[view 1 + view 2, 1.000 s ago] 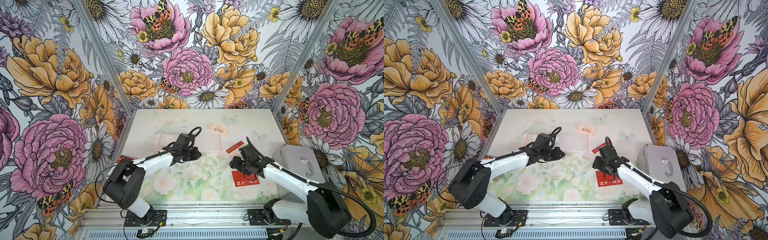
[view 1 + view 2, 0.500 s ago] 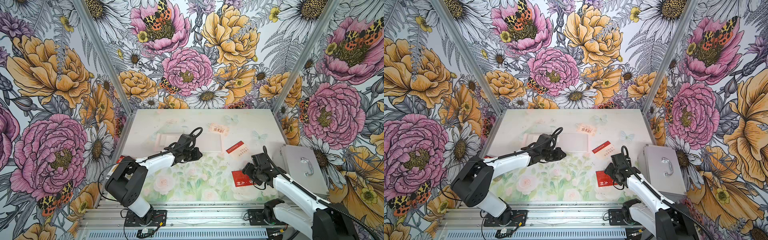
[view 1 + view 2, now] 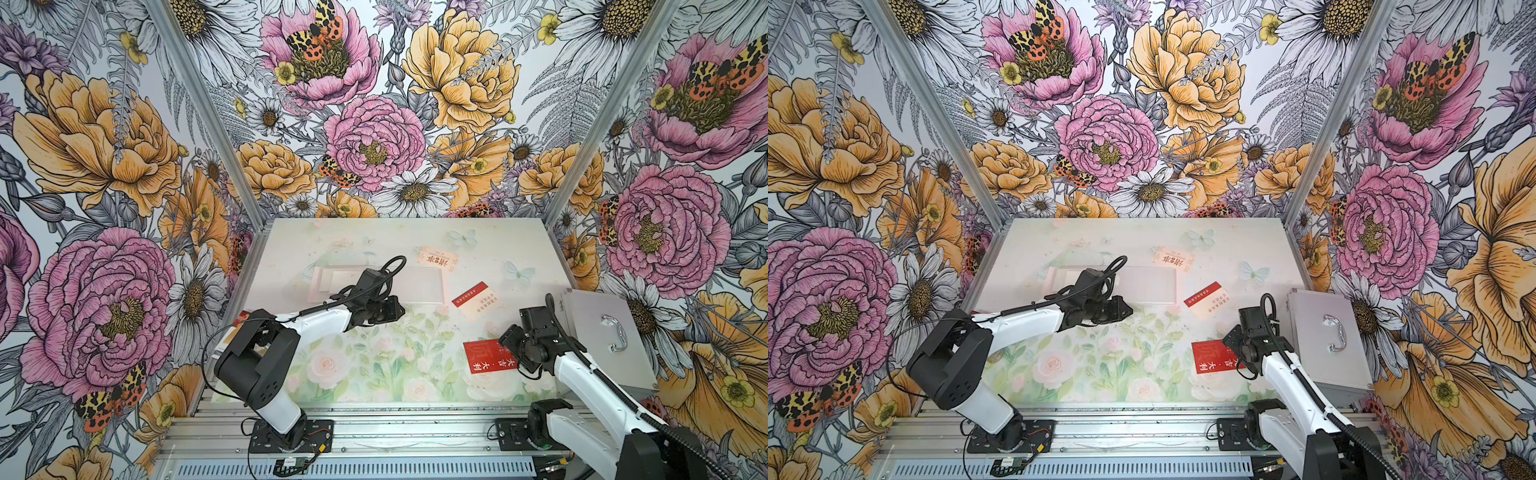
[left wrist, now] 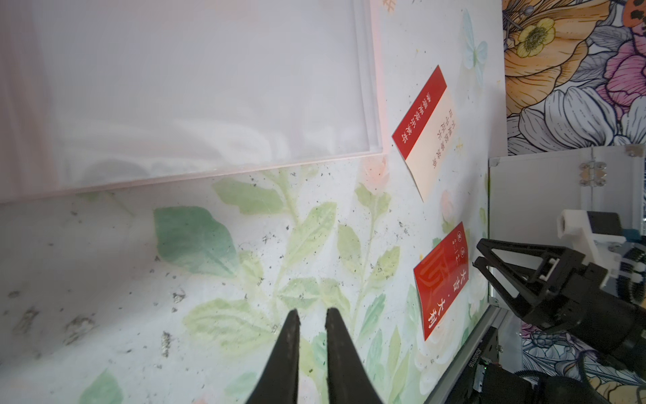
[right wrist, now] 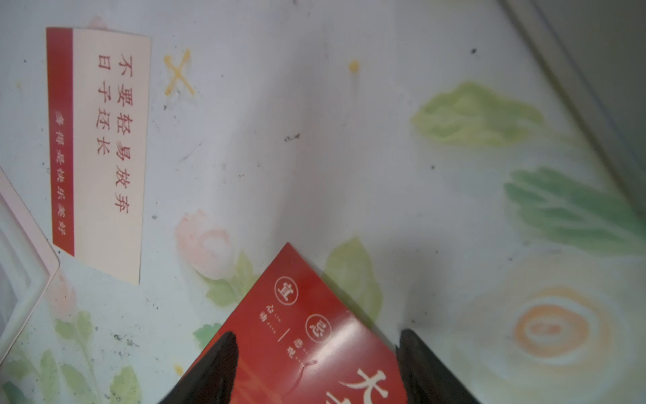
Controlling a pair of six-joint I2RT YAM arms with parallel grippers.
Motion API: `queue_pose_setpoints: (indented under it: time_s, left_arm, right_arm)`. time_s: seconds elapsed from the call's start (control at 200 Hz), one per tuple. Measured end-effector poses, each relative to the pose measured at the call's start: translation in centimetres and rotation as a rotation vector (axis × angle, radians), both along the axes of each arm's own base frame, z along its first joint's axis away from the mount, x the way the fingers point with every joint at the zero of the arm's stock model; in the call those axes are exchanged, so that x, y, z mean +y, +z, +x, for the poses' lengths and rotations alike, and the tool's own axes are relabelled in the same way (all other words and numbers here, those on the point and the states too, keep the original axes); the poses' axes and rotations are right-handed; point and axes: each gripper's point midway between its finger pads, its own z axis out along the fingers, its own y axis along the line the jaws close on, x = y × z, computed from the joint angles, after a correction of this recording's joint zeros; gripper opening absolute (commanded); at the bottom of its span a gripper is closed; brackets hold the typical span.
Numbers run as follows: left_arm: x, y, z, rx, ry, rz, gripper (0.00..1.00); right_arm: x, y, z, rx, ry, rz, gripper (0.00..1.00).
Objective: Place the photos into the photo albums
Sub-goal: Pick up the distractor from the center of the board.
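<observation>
Swinging back from the red-and-cream card (image 3: 475,300), right tool (image 5: 316,363) now straddles the red photo (image 3: 487,356) on the table (image 3: 374,374), jaws wide, grasp next; left tool (image 4: 312,335) narrow, empty, beside open album (image 3: 415,284).

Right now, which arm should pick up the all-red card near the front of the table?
The right. Its hand is open with a finger on each side of the red card, not yet gripping. The left hand, nearly closed and empty, is by the photo album, farther away.
</observation>
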Motion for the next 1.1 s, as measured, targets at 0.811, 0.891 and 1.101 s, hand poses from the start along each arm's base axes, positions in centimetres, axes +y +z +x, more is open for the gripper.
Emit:
queue_pose_setpoints:
  time_s: [0.811,0.891,1.101]
  left_arm:
    - [-0.3,-0.2,0.4,-0.006,0.003,-0.009,0.17]
    - [-0.3,-0.2,0.4,-0.005,0.006,-0.01,0.17]
    - [-0.1,-0.6,0.1,0.005,0.006,-0.003,0.17]
  right_arm:
    - [4.6,-0.4,1.2,0.033,0.184,0.157,0.75]
    - [6.1,-0.4,1.2,0.047,0.235,0.183,0.75]
    - [10.1,-0.3,0.7,0.095,0.368,0.223,0.75]
